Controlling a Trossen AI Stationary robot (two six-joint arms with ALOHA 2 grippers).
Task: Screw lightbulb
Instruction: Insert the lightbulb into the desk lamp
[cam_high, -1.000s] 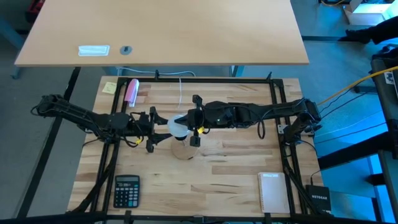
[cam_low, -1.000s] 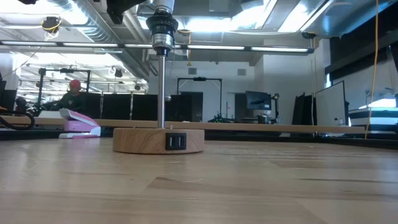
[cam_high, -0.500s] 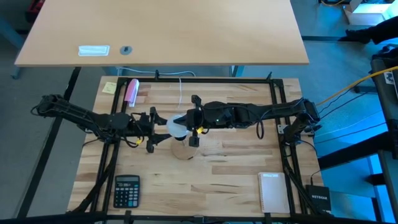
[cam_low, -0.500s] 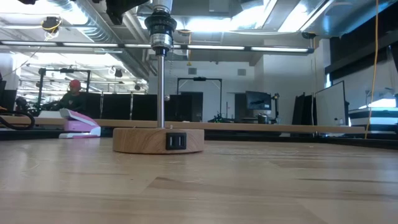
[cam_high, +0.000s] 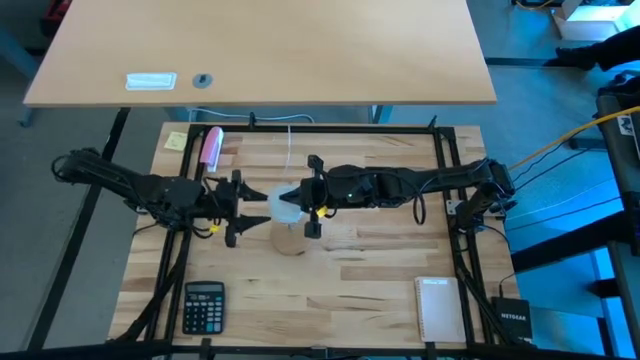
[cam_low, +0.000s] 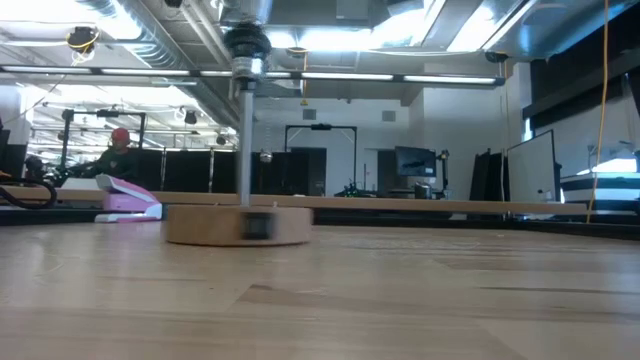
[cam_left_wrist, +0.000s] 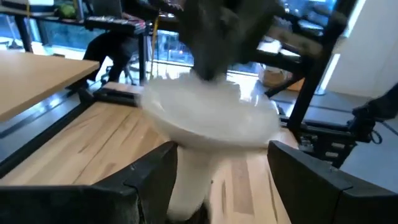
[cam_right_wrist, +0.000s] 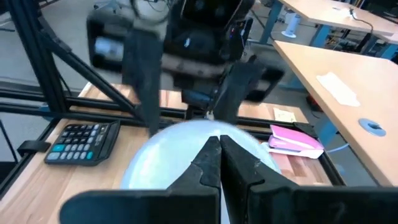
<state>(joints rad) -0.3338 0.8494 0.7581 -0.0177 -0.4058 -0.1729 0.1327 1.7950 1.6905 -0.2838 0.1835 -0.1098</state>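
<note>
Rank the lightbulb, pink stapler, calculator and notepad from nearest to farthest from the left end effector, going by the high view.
From the left end effector:
1. Lightbulb, right beside it, at the table's middle.
2. Pink stapler, toward the far edge, on the left arm's side.
3. Calculator, near edge, same side; not much farther than the stapler.
4. Notepad, near edge, on the right arm's side.

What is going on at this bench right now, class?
Two robot arms meet over the middle of the table, at a lightbulb sitting on a lamp stand with a round wooden base. The left gripper has its fingers spread on either side of the bulb's neck. The right gripper, fingers shut, rests against the globe from the other side. A calculator and a pink stapler lie untouched nearby.
</note>
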